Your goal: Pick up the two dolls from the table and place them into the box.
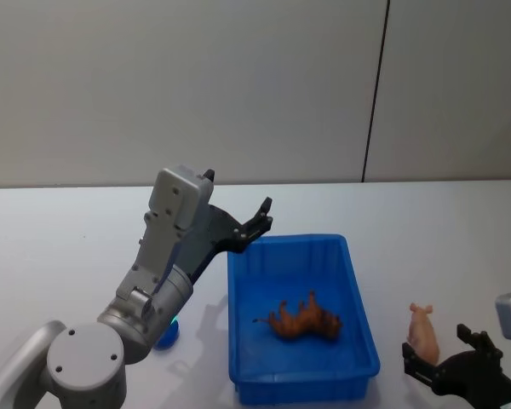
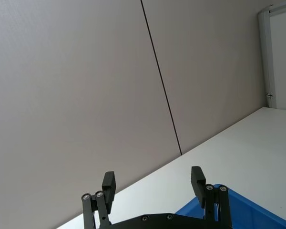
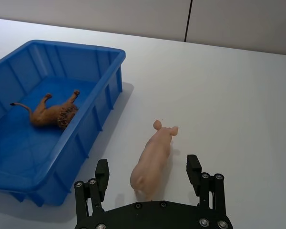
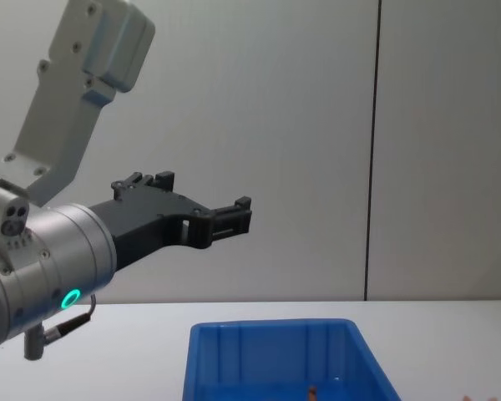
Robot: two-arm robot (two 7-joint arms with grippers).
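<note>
A brown four-legged doll (image 1: 305,322) lies on its side inside the blue box (image 1: 358,307); the right wrist view also shows this doll (image 3: 50,113) in the box (image 3: 93,114). A pale pink pig doll (image 1: 423,331) lies on the white table (image 1: 68,256) just right of the box. My right gripper (image 1: 436,344) is low at the pig, open, and its fingers are still above the pig's rear (image 3: 151,162). Above the box's far left corner my left gripper (image 1: 262,218) hangs raised, open and empty (image 2: 152,177), (image 4: 238,214).
A small blue object (image 1: 165,336) sits on the table left of the box, partly hidden behind my left arm. A grey wall stands behind the table. Bare tabletop (image 3: 238,95) extends beyond the pig.
</note>
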